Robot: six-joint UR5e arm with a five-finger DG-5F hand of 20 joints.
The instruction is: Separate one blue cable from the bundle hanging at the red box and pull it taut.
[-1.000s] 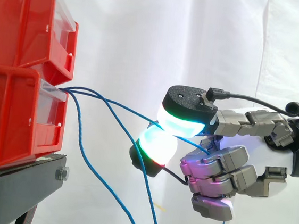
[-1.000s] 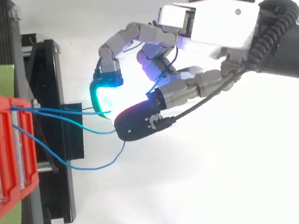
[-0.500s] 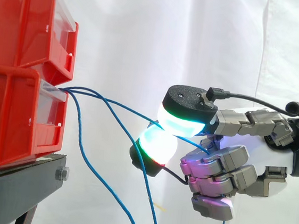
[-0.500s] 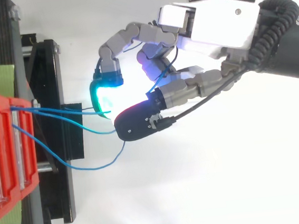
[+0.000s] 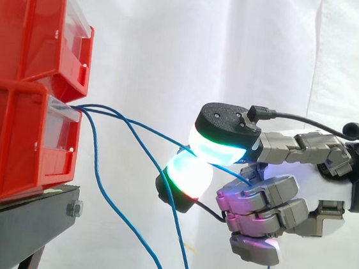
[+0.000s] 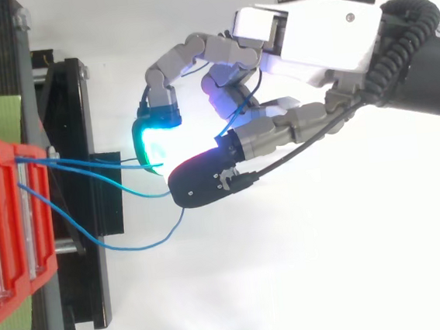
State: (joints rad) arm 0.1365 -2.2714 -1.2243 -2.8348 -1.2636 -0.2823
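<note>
White curtain (image 5: 176,44); red bins (image 5: 17,92), black stand (image 5: 22,221); hand (image 6: 324,34) pinches blue cable (image 5: 154,132).

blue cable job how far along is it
Done: one blue cable is picked out of the bundle, apart from the other two cables that droop below. In hand: the robot hand pinches it between two glowing pads, and it runs there from the lower red bin. Left: the pull; that stretch bows slightly rather than running straight, so it does not look taut yet.
</note>
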